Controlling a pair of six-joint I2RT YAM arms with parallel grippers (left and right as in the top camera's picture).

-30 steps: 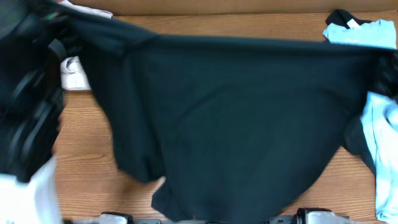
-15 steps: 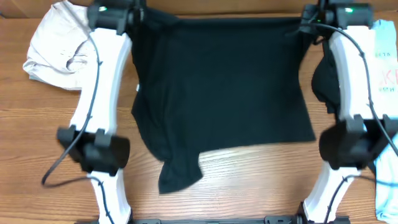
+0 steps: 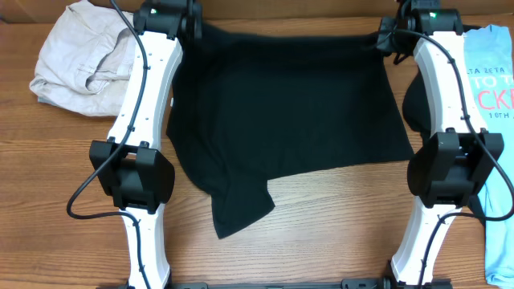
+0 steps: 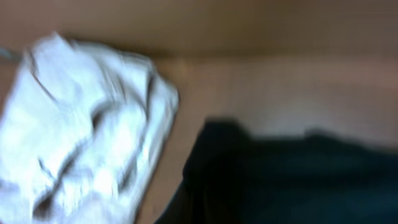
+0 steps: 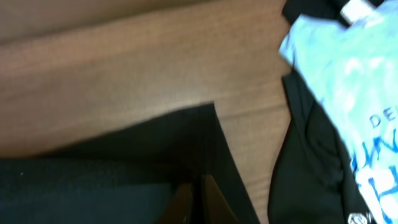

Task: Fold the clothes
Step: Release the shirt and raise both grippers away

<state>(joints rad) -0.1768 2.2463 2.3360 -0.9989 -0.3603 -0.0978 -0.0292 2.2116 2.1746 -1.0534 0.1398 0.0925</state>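
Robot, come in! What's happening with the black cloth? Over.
Left gripper, right gripper shut on black garment far corners. Mostly spread out, near-left corner rumpled. Beige garment, blue T-shirt off to sides.

Lowering the plain black fabric garment (image 3: 281, 104) from high in the air, spreading it flatter over the brown wooden table (image 3: 321, 233), baring the crumpled beige cloth garment (image 3: 76, 52).

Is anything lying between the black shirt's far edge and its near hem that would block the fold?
Nothing visible does. The left gripper and right gripper pinch the black shirt's far corners. The beige garment and blue T-shirt lie outside the arms.
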